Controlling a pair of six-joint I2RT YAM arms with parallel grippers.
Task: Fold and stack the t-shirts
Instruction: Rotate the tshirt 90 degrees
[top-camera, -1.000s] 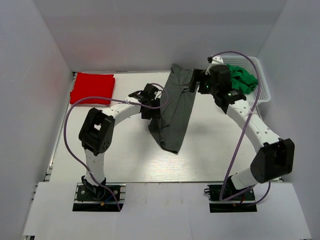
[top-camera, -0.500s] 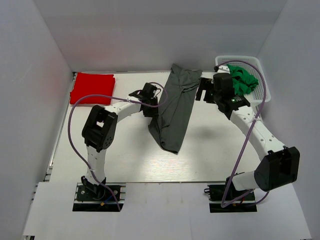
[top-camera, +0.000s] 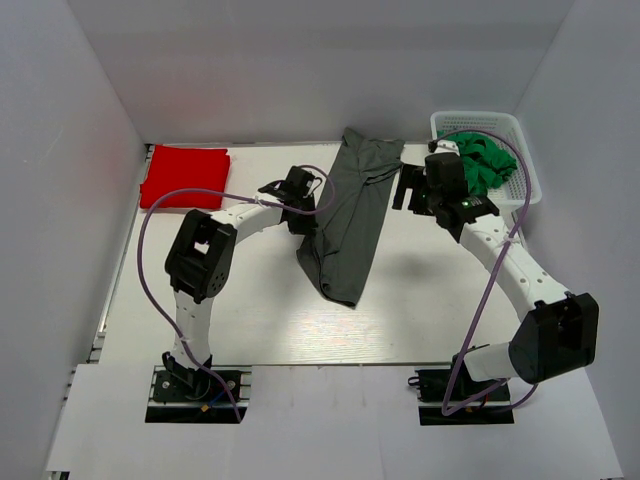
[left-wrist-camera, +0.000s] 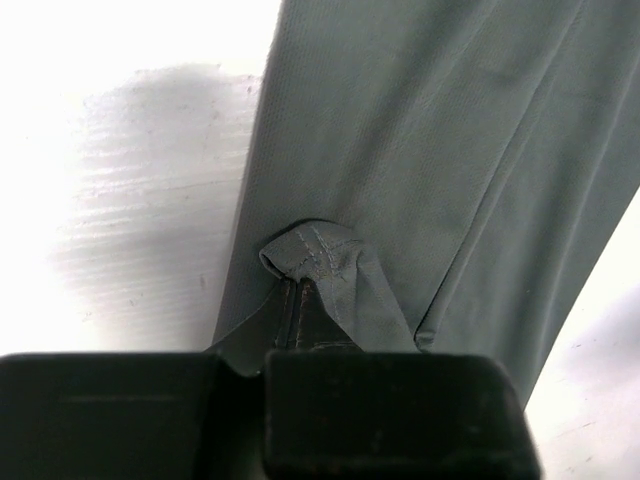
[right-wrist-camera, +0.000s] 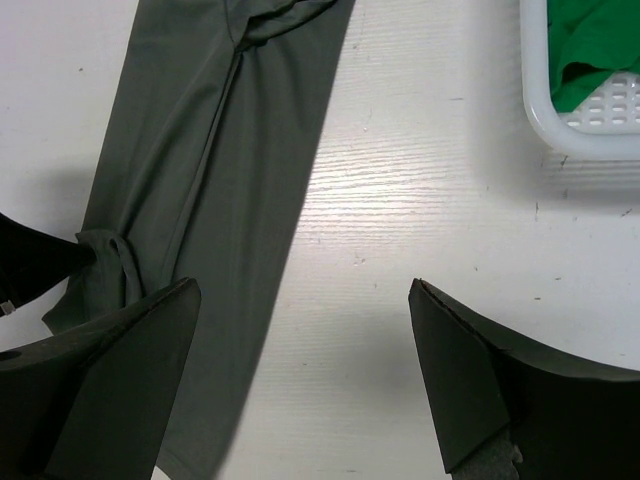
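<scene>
The dark grey t-shirt (top-camera: 352, 215) lies as a long narrow strip down the middle of the table, also seen in the left wrist view (left-wrist-camera: 450, 150) and the right wrist view (right-wrist-camera: 220, 150). My left gripper (top-camera: 307, 225) is at its left edge, shut (left-wrist-camera: 300, 292) on a pinched-up fold of the grey cloth. The red t-shirt (top-camera: 185, 177) lies folded at the far left corner. My right gripper (top-camera: 404, 190) hovers open (right-wrist-camera: 300, 290) just right of the grey strip, over bare table, holding nothing.
A white basket (top-camera: 528, 172) with a green cloth (top-camera: 487, 160) stands at the back right, its corner (right-wrist-camera: 580, 140) showing in the right wrist view. White walls close in the table on three sides.
My left gripper has closed on the grey t-shirt's left edge. The right arm has swung from the back toward the near side and stopped beside the strip, still open.
</scene>
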